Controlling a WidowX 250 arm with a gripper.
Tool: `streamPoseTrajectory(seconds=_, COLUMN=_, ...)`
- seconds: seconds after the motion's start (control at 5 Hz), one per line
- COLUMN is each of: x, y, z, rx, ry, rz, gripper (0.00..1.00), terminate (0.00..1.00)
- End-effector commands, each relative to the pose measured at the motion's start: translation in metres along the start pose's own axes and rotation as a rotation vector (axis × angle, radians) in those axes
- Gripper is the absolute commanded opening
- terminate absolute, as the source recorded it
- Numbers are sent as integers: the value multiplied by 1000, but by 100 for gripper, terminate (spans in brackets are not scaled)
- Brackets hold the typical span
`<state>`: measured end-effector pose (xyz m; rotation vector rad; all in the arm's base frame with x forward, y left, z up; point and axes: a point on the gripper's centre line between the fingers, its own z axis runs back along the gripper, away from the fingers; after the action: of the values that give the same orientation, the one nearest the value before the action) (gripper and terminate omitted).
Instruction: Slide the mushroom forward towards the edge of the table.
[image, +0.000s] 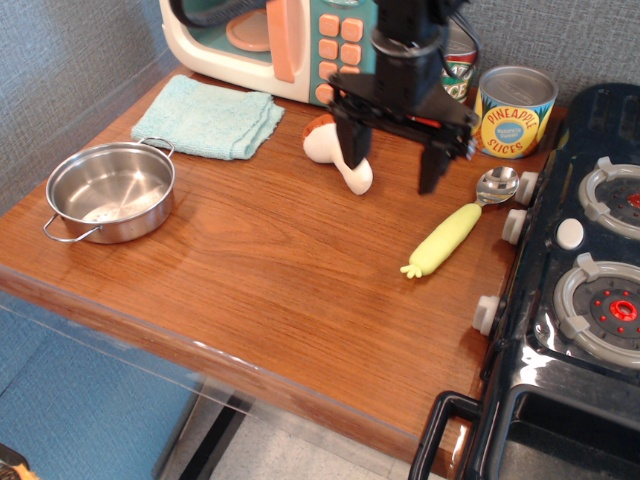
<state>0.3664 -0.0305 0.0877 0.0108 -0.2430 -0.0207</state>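
The arm is finished entirely in black, with a boxy, blocky wrist section. A wide crossbar is carried by the gripper (394, 157), ending in two straight, dark, tapered fingers (353, 148).

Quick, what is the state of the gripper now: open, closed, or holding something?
Gripper: open, holding nothing, just right of the mushroom.

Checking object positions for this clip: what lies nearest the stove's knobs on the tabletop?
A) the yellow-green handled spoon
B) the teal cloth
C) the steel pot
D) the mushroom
A: the spoon lies with its metal bowl right next to the knobs of the stove, while the mushroom sits farther left under the gripper, and the pot and cloth are at the table's left side.
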Motion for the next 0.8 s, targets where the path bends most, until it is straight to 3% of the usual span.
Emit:
streamPoseTrajectory(seconds=0.0, x=37, y=61, z=9, rx=53, ry=-70, rz=160, gripper=100, terminate=0)
streamPoseTrajectory(seconds=0.2, x=46, y=82, z=1, rx=72, ry=-57, rz=214, gripper=100, terminate=0)
streamPoseTrajectory(seconds=0.6, x=57, y=85, z=-23, rx=51, ry=-31, rz=262, gripper=100, terminate=0)
